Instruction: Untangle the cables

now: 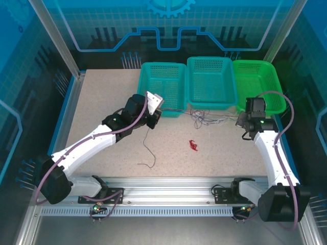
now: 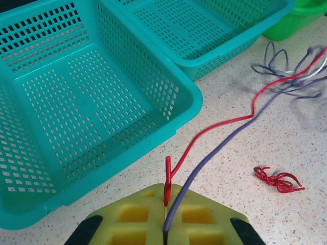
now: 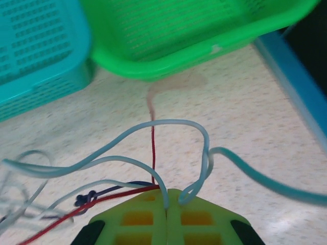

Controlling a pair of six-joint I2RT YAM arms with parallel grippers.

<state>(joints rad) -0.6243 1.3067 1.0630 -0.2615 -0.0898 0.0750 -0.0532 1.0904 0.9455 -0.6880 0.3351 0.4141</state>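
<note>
l gripper (image 2: 166,206) pinching red + purple wires (image 2: 214,150); r gripper (image 3: 167,208) clamped on whitish wire (image 3: 173,121). cables (image 1: 205,118) tangled betw. them nr table's (image 1: 102,102) far edge, by baskets (image 1: 209,81). red coil (image 1: 193,145) mid-table.

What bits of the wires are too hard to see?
- Top view: the tangle is too small to tell which wire crosses which.
- Left wrist view: the tangle is blurred and cut by the right edge; the purple wire end hides inside the left hand.
- Right wrist view: the whitish wire leaves the right edge.
</note>
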